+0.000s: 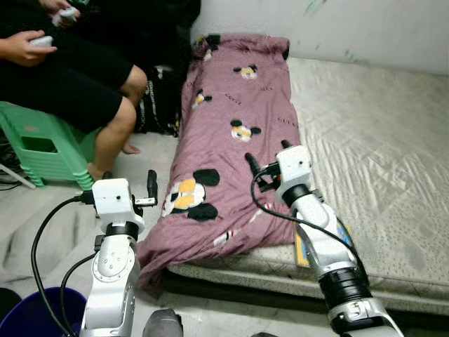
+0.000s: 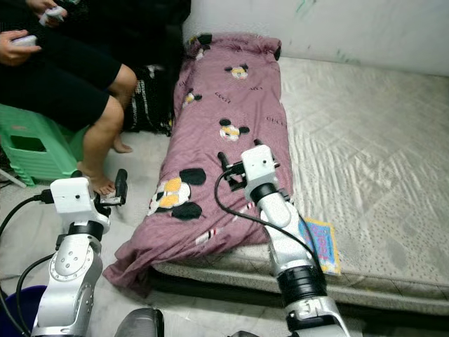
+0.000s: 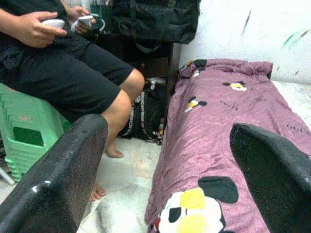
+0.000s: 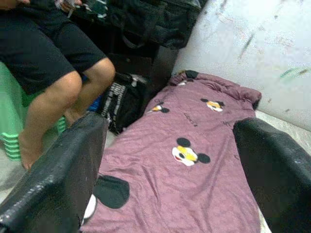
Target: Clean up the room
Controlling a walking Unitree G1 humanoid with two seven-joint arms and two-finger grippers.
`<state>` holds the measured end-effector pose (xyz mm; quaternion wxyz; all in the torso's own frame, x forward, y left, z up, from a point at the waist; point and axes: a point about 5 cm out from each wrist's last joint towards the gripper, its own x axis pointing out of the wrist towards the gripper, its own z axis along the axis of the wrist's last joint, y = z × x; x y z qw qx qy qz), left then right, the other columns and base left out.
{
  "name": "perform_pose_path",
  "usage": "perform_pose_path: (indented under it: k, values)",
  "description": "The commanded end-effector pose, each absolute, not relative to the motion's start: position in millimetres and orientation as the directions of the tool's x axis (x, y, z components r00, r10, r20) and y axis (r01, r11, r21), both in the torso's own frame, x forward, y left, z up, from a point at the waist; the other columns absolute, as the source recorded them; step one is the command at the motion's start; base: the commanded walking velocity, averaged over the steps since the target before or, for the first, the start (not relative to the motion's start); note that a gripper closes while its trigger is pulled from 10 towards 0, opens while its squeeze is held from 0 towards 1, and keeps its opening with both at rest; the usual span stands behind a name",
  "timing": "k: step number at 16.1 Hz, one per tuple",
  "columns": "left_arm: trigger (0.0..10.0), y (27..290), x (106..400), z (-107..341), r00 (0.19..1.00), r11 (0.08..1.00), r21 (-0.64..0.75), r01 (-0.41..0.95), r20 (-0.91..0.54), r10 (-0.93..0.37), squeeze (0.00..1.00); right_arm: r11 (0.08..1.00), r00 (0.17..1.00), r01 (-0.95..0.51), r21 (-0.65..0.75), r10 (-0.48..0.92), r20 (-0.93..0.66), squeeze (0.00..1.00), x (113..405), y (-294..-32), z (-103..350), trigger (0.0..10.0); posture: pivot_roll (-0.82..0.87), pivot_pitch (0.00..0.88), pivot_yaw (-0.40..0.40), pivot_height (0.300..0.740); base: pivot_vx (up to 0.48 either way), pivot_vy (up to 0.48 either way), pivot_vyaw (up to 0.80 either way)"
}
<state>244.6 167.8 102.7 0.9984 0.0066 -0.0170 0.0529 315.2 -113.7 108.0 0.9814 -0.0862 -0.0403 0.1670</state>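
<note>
Blanket (image 1: pixel 235 133) under right claw (image 1: pixel 268 157)

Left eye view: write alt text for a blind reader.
A purple cartoon-print blanket lies along a mattress, its near end drooping off the edge. Both open grippers, left and right, hover at that end; a person sits on green stools.
</note>
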Motion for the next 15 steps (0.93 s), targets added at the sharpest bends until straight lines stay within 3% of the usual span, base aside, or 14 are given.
perform_pose_path:
  k: [1,6,10,15]
  values:
    - [10.0,169.1,245.1,107.9,0.993,0.995,0.015,-0.103,0.051,0.102,0.00,0.926,0.939,-0.325,-0.191,0.341,0.057,0.00,316.9,-112.9,112.3,10.0,0.06,0.000,-0.073,0.740,0.334,0.000,0.00]
    - [10.0,166.5,246.9,105.0,0.994,0.994,0.013,-0.108,0.032,0.108,0.00,0.930,0.945,-0.307,-0.204,0.323,0.050,0.00,317.7,-120.7,111.7,10.0,0.04,0.000,-0.067,0.740,0.122,0.000,0.00]
    - [10.0,165.6,249.3,106.8,0.994,0.995,0.008,-0.100,0.041,0.100,0.00,0.929,0.945,-0.306,-0.206,0.323,0.051,0.00,318.1,-119.4,112.0,10.0,0.04,0.000,-0.065,0.740,0.000,-0.407,0.00]
    - [10.0,167.6,248.2,107.7,0.992,0.993,-0.011,-0.116,0.048,0.116,0.00,0.930,0.945,-0.307,-0.204,0.323,0.050,0.00,318.6,-119.4,111.7,10.0,0.05,0.000,-0.066,0.740,0.000,0.000,0.00]
